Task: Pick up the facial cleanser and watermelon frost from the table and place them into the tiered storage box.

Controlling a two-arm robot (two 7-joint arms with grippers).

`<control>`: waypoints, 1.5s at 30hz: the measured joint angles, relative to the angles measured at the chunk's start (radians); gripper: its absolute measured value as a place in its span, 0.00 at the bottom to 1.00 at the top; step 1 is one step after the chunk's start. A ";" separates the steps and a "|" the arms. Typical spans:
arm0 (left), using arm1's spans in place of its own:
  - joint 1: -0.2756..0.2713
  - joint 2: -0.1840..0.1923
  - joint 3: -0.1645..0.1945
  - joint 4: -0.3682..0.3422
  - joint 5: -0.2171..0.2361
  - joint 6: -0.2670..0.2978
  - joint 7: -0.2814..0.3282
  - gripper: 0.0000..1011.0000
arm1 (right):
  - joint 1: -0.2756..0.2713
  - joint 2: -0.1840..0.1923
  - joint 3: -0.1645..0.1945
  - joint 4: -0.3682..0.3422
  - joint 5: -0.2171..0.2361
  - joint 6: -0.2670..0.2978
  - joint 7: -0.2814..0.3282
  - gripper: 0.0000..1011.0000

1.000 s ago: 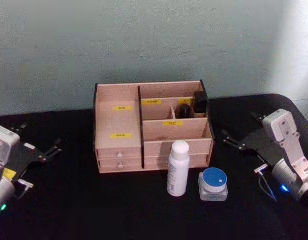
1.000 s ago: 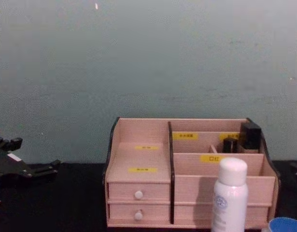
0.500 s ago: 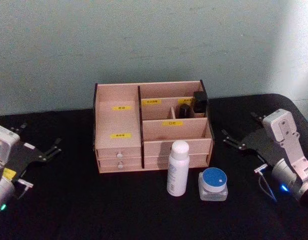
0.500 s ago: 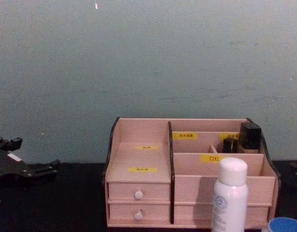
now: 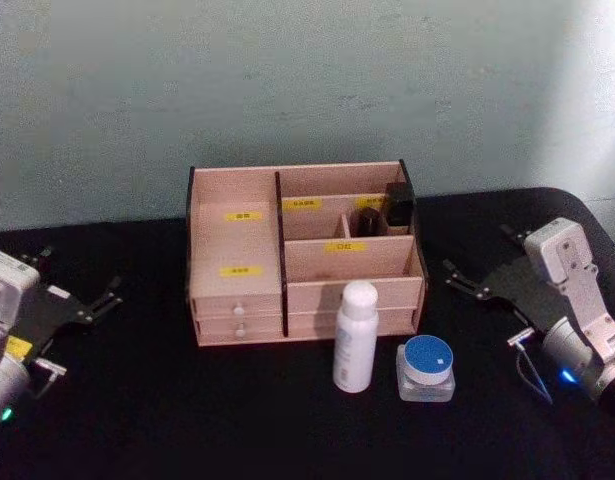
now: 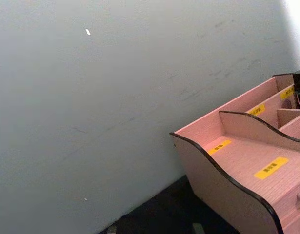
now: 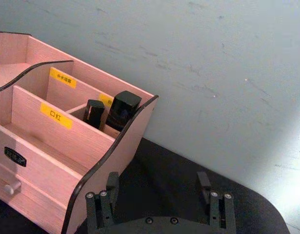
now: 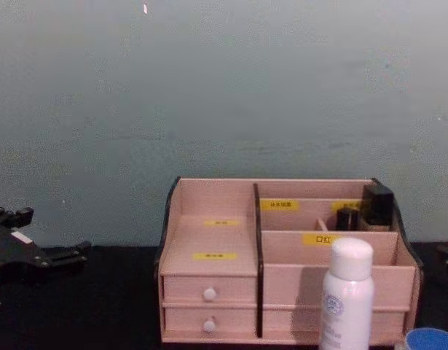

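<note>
Box: the storage box (image 5: 235, 245) is pinkish wood with dark edges, yellow labels and two white-knobbed drawers. It stands on the black table (image 5: 187, 410).
Inside the box: two small black containers (image 5: 398, 202) sit in its back right compartment.
In front of the box: a white bottle (image 5: 355, 336) stands upright before its right half and hides part of its front in the chest view.
Beside it: a blue-lidded jar (image 5: 427, 368), off the box's front right corner.
My left gripper (image 5: 77, 275): well left of the box, fingers spread, empty.
My right gripper (image 7: 157, 185): well right of the box, fingers apart, empty.

Robot lab test setup: black-covered table (image 5: 167, 420) against a plain pale grey-green wall (image 5: 287, 80).
</note>
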 joint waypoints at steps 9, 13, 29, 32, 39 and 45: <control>0.000 0.000 0.000 0.000 0.000 0.000 0.000 0.99 | -0.010 -0.008 0.025 -0.006 -0.010 0.003 0.010 0.99; 0.000 0.000 0.000 0.000 0.000 0.000 0.000 0.99 | -0.029 -0.003 0.042 -0.025 -0.010 0.001 0.015 0.99; 0.000 0.000 0.000 0.000 0.000 0.000 0.000 0.99 | -0.216 0.121 0.154 -0.209 0.080 -0.042 0.129 0.99; 0.000 0.000 0.000 0.000 0.000 0.000 0.000 0.99 | -0.262 0.151 0.175 -0.245 0.088 -0.064 0.160 0.99; 0.000 0.000 0.000 0.000 0.000 0.000 0.000 0.99 | -0.314 0.184 0.190 -0.283 0.090 -0.105 0.223 0.99; 0.000 0.000 0.000 0.000 0.000 0.000 0.000 0.99 | -0.320 0.193 0.180 -0.290 0.104 -0.125 0.308 0.99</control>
